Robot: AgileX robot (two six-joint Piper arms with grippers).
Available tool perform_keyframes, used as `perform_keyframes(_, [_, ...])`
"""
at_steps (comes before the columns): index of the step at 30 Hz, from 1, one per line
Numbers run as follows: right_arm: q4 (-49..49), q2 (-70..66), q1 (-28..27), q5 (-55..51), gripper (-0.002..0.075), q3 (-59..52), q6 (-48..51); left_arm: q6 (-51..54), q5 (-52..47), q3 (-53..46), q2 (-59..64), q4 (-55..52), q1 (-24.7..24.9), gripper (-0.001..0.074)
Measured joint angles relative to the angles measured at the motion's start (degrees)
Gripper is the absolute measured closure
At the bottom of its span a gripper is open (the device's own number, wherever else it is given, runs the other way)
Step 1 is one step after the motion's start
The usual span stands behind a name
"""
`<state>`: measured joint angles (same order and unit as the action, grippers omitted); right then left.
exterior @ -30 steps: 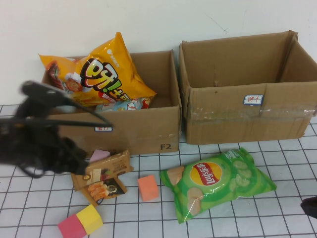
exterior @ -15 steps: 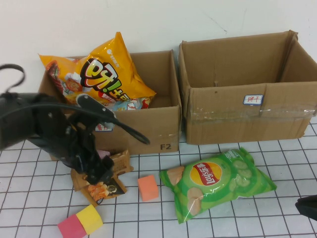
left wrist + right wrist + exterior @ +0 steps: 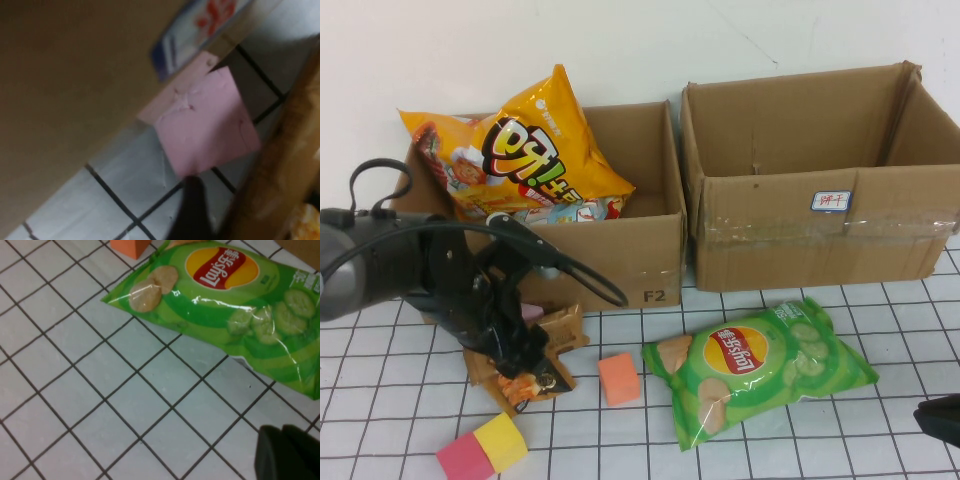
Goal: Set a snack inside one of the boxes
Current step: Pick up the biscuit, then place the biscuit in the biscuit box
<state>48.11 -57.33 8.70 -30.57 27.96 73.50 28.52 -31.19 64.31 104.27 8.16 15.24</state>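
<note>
A brown snack packet (image 3: 558, 330) lies on the grid table in front of the left box (image 3: 640, 250), which holds an orange snack bag (image 3: 535, 150). My left gripper (image 3: 525, 358) is down on the packet, open, with one dark finger (image 3: 192, 210) beside the packet's edge (image 3: 280, 165) and the packet between the fingers. A green Lay's chip bag (image 3: 760, 360) lies in front of the empty right box (image 3: 820, 215); it also shows in the right wrist view (image 3: 225, 295). My right gripper (image 3: 940, 420) is shut and empty at the near right edge, its tips (image 3: 287, 452) just short of the green bag.
A pink block (image 3: 205, 120) sits against the left box's wall under its label (image 3: 200, 30). An orange cube (image 3: 618, 378) lies between the two snacks. A pink and yellow block pair (image 3: 482, 447) lies at the near left.
My left arm has come down onto the brown packet. The right gripper stays at the near right corner. The snacks and boxes have not moved.
</note>
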Motion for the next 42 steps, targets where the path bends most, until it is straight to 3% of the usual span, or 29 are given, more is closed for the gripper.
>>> perform_keyframes(5, [0.8, 0.0, 0.0, -0.1, 0.0727, 0.0, 0.1, -1.1, -1.6, 0.0, 0.4, 0.0, 0.0, 0.0413])
perform_keyframes(8, [1.0, 0.0, 0.0, -0.2, 0.0727, 0.0, 0.2, -2.0, -3.6, 0.0, 0.4, -0.1, 0.0, 0.0593])
perform_keyframes(18, [1.9, 0.0, 0.0, -0.2, 0.0727, 0.0, 0.2, -7.2, -8.9, 0.3, -5.5, -0.2, 0.9, 0.0593])
perform_keyframes(24, [2.6, 0.0, 0.0, -0.2, 0.0727, 0.0, 0.2, -5.9, -12.5, 2.5, -13.3, 3.1, 5.4, 0.0593])
perform_keyframes(32, [3.9, 0.0, 0.0, -0.2, 0.0727, 0.0, 1.3, 0.4, -5.7, 17.6, -13.7, 21.5, 12.4, 0.0593])
perform_keyframes(42, [3.9, 0.0, 0.0, -0.1, 0.0727, 0.0, 1.5, 6.8, 8.9, 38.9, 5.6, 32.8, 14.8, 0.0591])
